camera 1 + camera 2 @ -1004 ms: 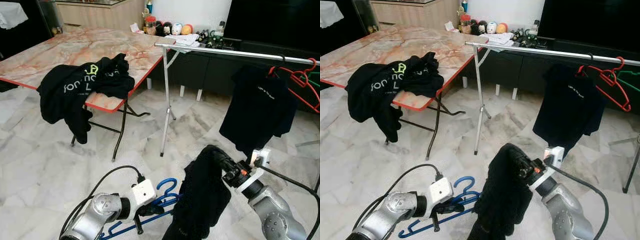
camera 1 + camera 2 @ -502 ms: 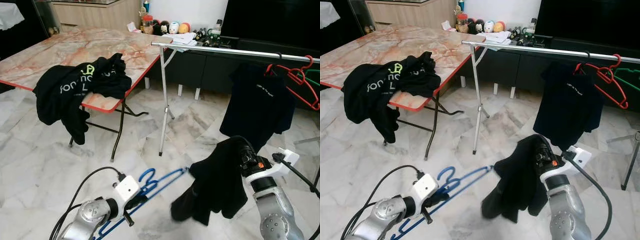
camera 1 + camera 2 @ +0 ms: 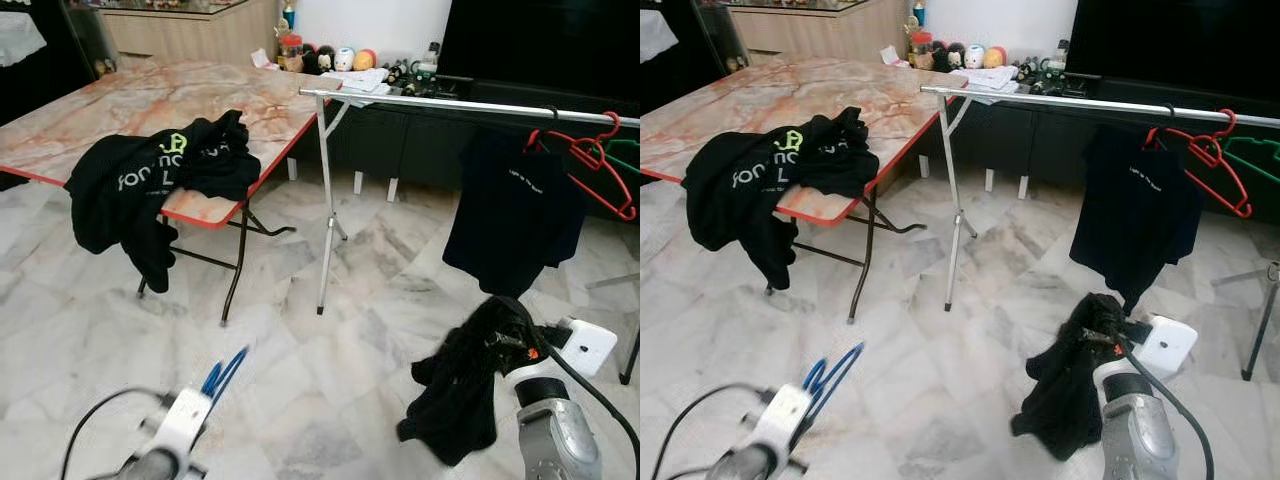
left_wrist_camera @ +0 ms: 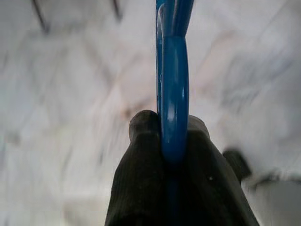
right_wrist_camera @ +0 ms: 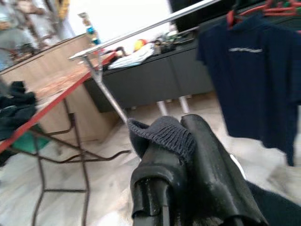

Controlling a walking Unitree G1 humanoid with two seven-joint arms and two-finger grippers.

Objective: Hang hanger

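The garment and the hanger are held apart, so the hanger looks to have just been pulled out of the garment; next the empty hanger must be carried to the rail [image 3: 470, 103]. The left gripper [image 4: 162, 141] is clamped on the blue hanger [image 3: 222, 371], low near the floor. The right gripper [image 5: 188, 155] pinches the black garment [image 3: 465, 385], which dangles below it.
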